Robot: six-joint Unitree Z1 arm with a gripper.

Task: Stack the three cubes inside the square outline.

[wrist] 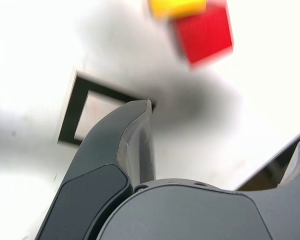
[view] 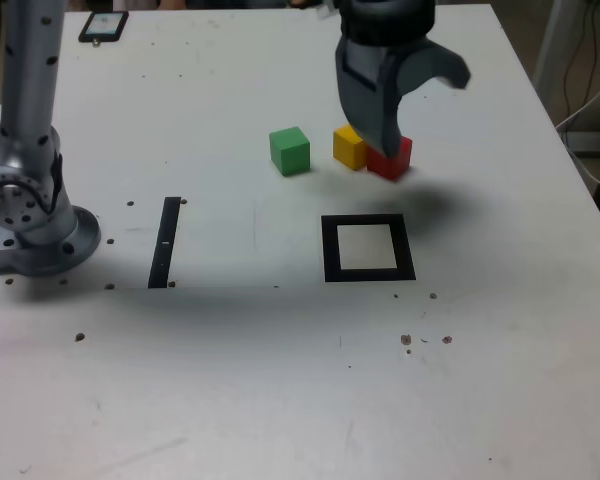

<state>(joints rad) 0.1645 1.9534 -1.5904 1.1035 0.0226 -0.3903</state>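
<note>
Hovering spread and empty, the end effector (view: 420, 110) is hanging over the touching red cube (view: 391, 158) and yellow cube (view: 349, 147).

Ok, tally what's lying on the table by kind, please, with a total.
Cubes: 3, namely green cube, yellow cube, red cube
Square outline: 1
Black strip: 1
Phone-like device: 1
Total: 6

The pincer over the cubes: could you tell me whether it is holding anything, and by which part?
Nothing is held. The pincer stands open above the table; the red cube and the yellow cube lie on the table beneath it, ungripped.
</note>
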